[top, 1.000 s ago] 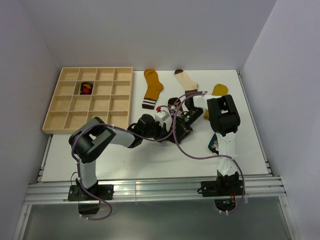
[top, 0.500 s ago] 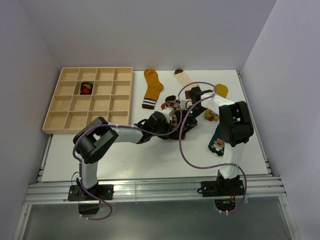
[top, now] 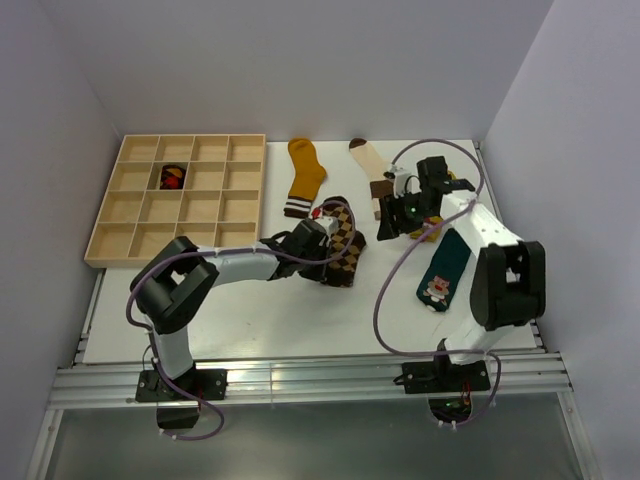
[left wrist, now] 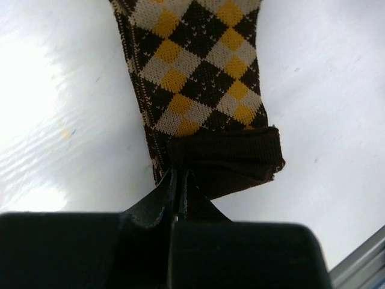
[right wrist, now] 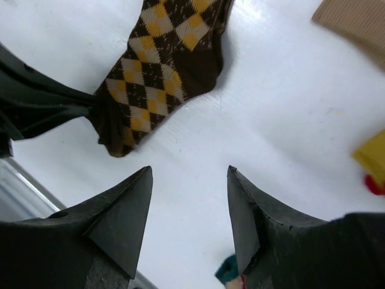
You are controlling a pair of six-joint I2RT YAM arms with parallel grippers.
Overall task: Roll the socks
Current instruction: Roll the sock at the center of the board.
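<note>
Left gripper [left wrist: 179, 178] pinches the argyle sock [left wrist: 198, 72]; right gripper [right wrist: 189, 174] is partly open.
The left fingers are squeezed tight on the sock's dark brown cuff. The sock lies flat in the middle of the white table [top: 250, 320]. The right gripper hangs over the table with its fingers spread apart, holding nothing. A teal sock [top: 443, 270] lies by the right arm.

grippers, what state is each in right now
left gripper: shut on the argyle sock, at its cuff.
right gripper: open, holding nothing.
</note>
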